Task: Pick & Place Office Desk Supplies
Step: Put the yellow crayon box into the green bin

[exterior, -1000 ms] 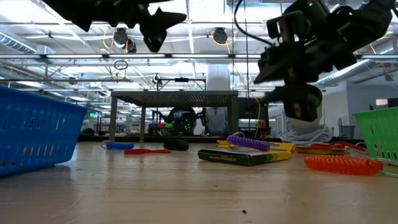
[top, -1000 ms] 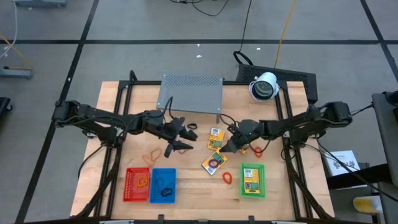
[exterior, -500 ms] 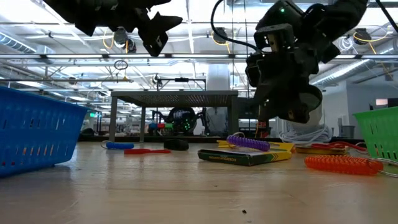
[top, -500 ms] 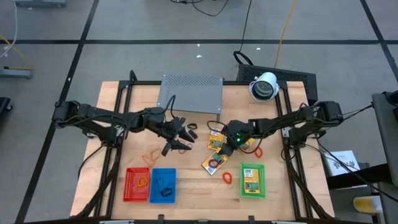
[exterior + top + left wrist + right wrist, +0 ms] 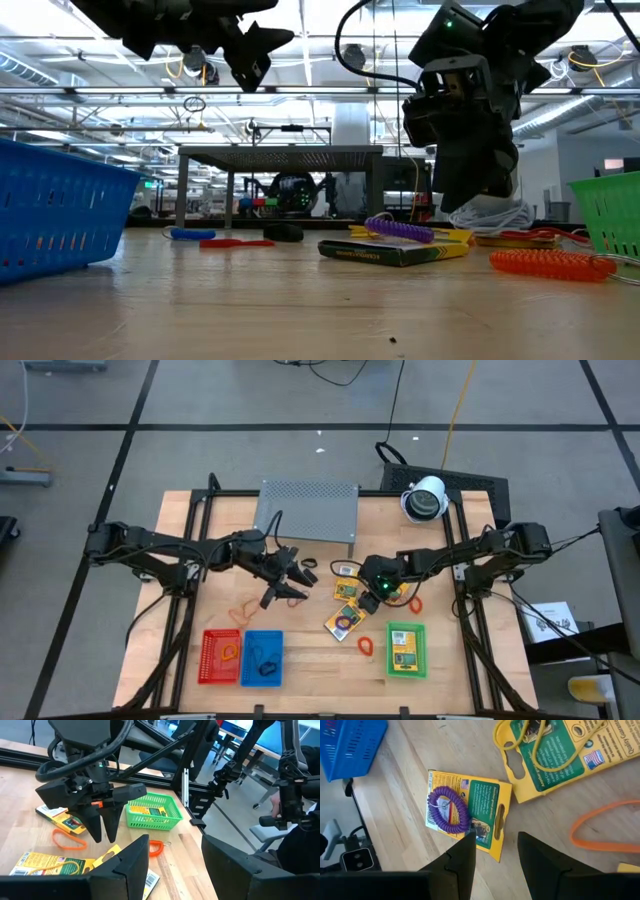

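Office supplies lie scattered over the middle and near part of the wooden worktop (image 5: 180,650). Near the centre a yellow packet (image 5: 344,623) carries a purple coil wristband (image 5: 448,811); two more yellow packets (image 5: 346,590) lie just beyond it, one with a yellow rubber band (image 5: 547,742) across its green label. An orange rubber-band loop (image 5: 414,601) rests beside those packets, toward the right arm's side, and an orange coil (image 5: 365,645) lies between the wristband packet and the green basket (image 5: 406,650). That basket already holds one packet. At the near left edge stand the red basket (image 5: 220,657), with an orange loop inside, and the blue basket (image 5: 262,658), with something small and dark in it that I cannot identify. Thin orange loops (image 5: 245,607) lie on bare wood above the red basket. A black loop (image 5: 306,573) sits near the grey perforated shelf (image 5: 306,508) at the far edge.

The right claw (image 5: 366,591) hangs tilted downward over the cluster of packets, fingers parted and empty; its wrist view looks down between them at the wristband packet and the wood beside it. The left claw (image 5: 290,582) hovers above the worktop left of centre, fingers also spread with nothing between them, pointing toward the right claw.
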